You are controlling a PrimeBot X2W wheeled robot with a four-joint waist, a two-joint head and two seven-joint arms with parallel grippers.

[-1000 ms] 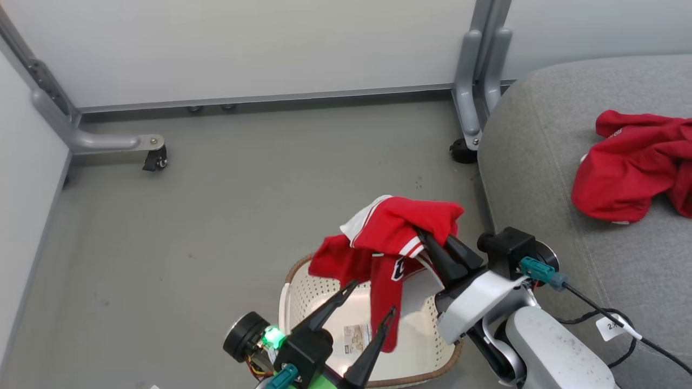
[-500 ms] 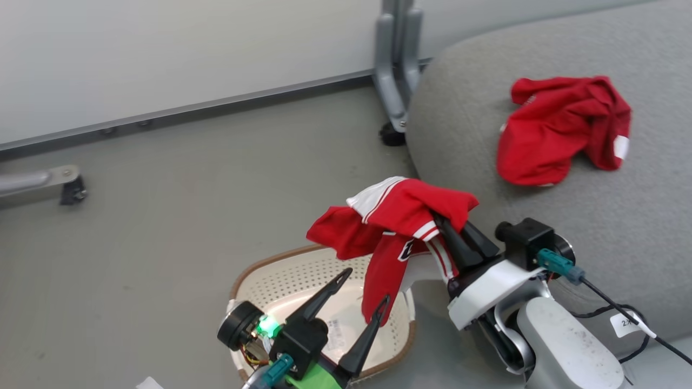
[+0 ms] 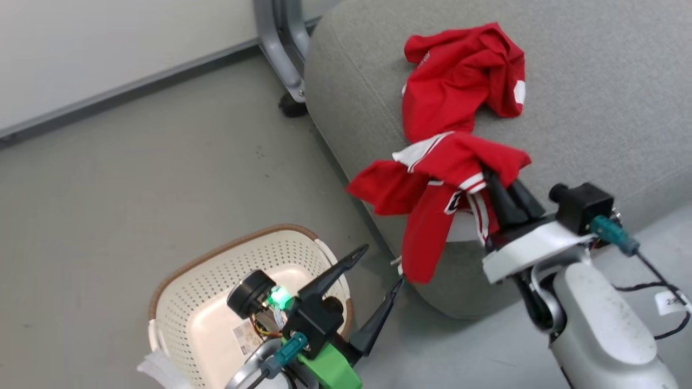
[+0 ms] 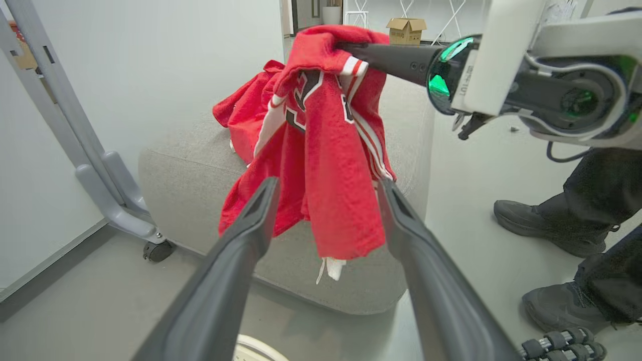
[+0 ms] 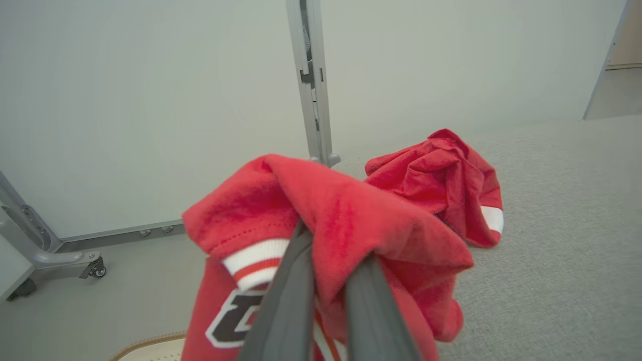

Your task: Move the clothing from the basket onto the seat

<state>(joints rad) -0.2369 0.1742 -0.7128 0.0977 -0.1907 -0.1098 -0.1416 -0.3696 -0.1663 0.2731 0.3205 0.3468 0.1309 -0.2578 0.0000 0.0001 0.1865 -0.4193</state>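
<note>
My right gripper point(image 3: 491, 177) is shut on a red garment point(image 3: 432, 216) with white striped trim, which hangs over the front edge of the grey seat point(image 3: 594, 108), clear of the floor. The fabric drapes over the fingers point(image 5: 296, 271) in the right wrist view. Another piece of red clothing point(image 3: 459, 81) lies crumpled on the seat cushion behind it. The cream basket point(image 3: 178, 270) stands on the floor at lower left, with no clothing visible in it. My left gripper point(image 3: 383, 265) is open beside the basket, its fingers point(image 4: 251, 230) framing the garment's hanging end point(image 4: 326, 150) without touching.
A grey metal frame leg on a caster point(image 3: 281, 65) stands against the white wall panel left of the seat. A person's dark shoes point(image 4: 541, 220) are on the floor beside the seat in the left wrist view. A black cable point(image 3: 665, 286) trails from my right wrist.
The head camera has swung towards the seat. My right gripper has carried the red garment from above the basket to the seat's front edge. The left gripper stays open.
</note>
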